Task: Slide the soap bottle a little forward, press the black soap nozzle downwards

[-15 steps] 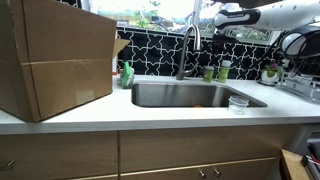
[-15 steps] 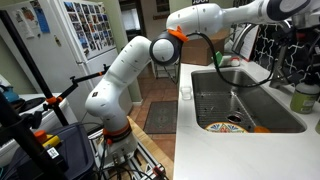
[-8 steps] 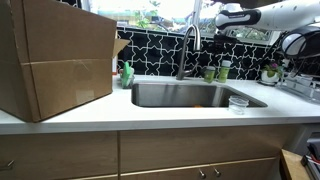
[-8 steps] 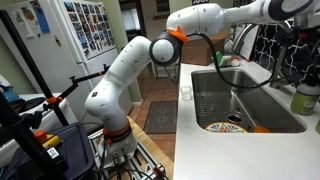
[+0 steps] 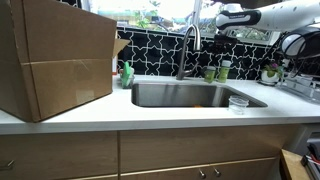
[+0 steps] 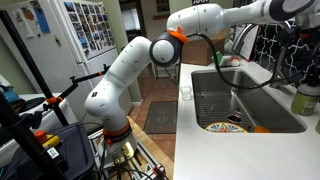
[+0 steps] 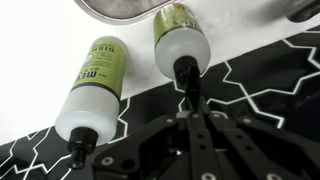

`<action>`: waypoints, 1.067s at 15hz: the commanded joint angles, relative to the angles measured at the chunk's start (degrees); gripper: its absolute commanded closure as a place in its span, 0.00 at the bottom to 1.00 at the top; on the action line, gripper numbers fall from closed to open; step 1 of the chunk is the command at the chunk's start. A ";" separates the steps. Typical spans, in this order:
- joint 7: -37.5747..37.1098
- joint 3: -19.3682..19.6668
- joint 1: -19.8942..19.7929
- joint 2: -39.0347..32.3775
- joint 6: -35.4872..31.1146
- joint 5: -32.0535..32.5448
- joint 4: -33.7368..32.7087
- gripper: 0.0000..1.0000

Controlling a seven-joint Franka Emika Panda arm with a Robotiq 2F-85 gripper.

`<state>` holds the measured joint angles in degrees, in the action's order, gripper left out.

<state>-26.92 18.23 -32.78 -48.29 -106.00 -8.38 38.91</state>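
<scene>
Two soap bottles with green labels, white bodies and black nozzles stand behind the sink against the black-and-white tiled wall. In the wrist view the one under my gripper [image 7: 180,42] has its black nozzle [image 7: 188,80] pointing at my fingertips, and the second bottle [image 7: 95,88] is beside it. My gripper [image 7: 197,113] hangs straight over that nozzle with the jaws together and nothing between them. I cannot tell whether the tips touch the nozzle. In an exterior view the bottles [image 5: 217,72] stand by the faucet, below my gripper [image 5: 222,38].
A large cardboard box [image 5: 55,55] fills one end of the counter. The steel sink [image 5: 190,95] has a tall faucet [image 5: 186,45] close to the bottles. A clear cup [image 5: 238,103] sits at the sink's front corner. A dish rack [image 5: 300,62] stands beyond.
</scene>
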 commanded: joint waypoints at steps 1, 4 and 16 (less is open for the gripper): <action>-1.32 -0.45 -0.68 -3.00 1.00 -0.76 0.01 1.00; -2.12 -0.57 -0.74 -3.28 0.29 -0.99 -0.07 1.00; -4.71 -0.67 -0.69 -4.18 -0.86 -1.00 0.03 1.00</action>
<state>-30.43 18.23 -32.78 -48.96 -106.81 -8.38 38.76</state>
